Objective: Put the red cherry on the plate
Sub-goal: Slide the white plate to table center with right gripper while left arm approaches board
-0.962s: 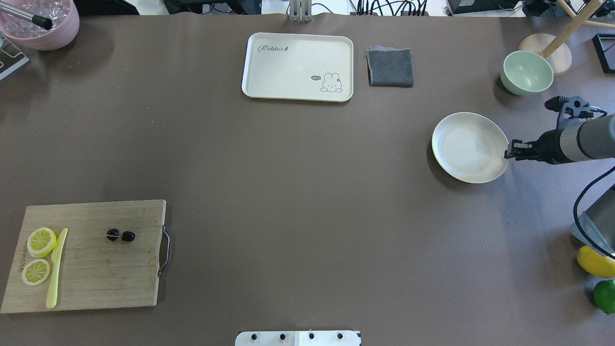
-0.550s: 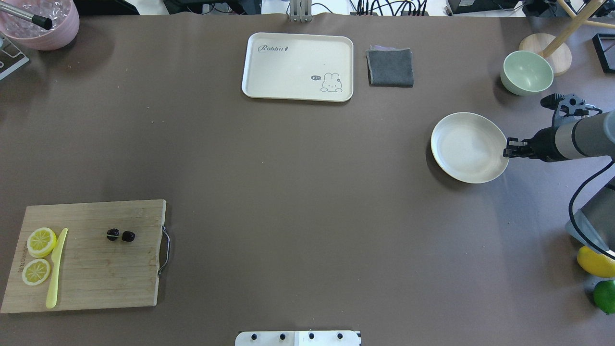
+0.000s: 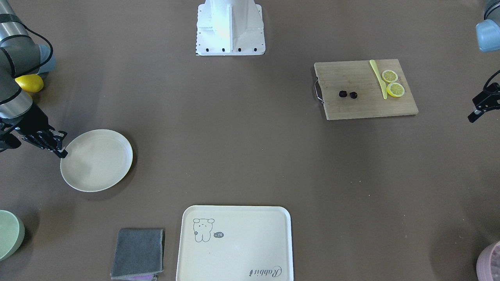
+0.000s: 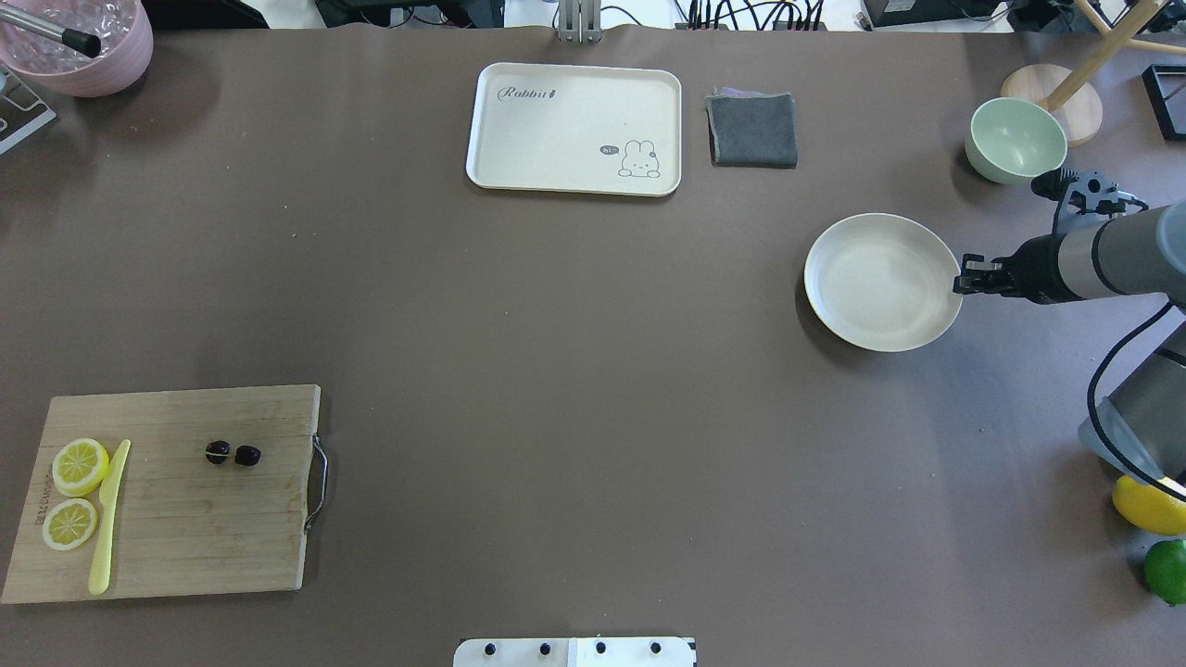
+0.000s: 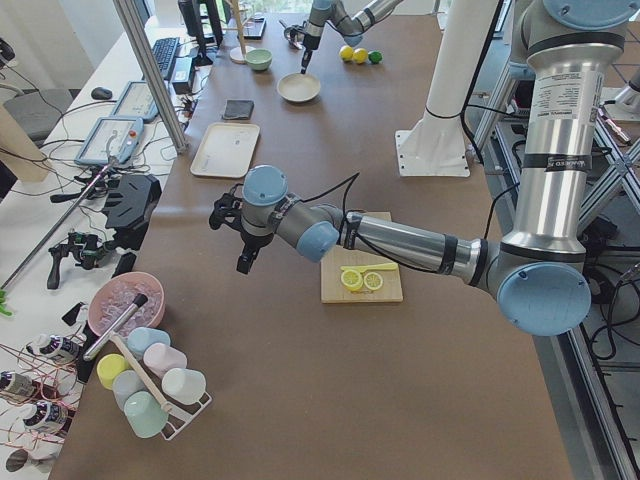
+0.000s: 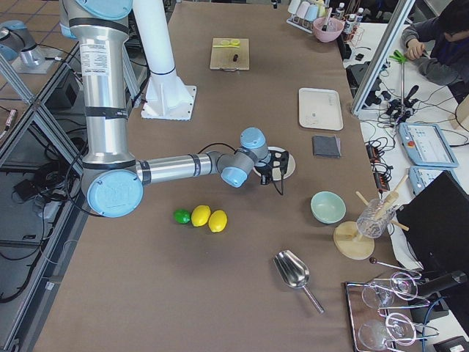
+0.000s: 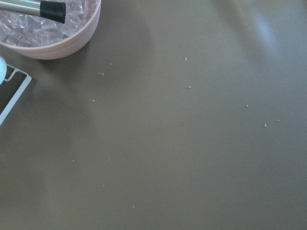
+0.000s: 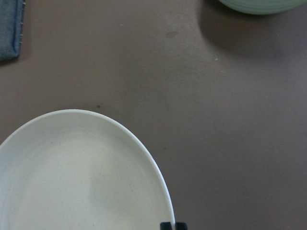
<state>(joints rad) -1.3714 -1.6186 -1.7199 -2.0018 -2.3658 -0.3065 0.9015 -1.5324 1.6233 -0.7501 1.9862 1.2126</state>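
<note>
While the right gripper [image 4: 964, 278] sits at the plate's [image 4: 871, 287] edge, fingertips pinched tight on the rim, the red cherry [image 4: 233, 454] lies well apart from the plate. It's toward the table's opp. end, on a wooden cutting board [image 4: 185, 537] w/ two lemon slices [image 4: 80, 466] & a yellow knife [image 4: 108, 519]. Near the plate, just past the right arm, stands a green bowl [image 4: 1015, 139]. Further from the plate are a grey cloth [image 4: 752, 130] & a cream tray [image 4: 574, 130]. Far from the plate, beyond the board, hangs the left gripper [image 3: 478, 109]; its jaws are wide open.
</note>
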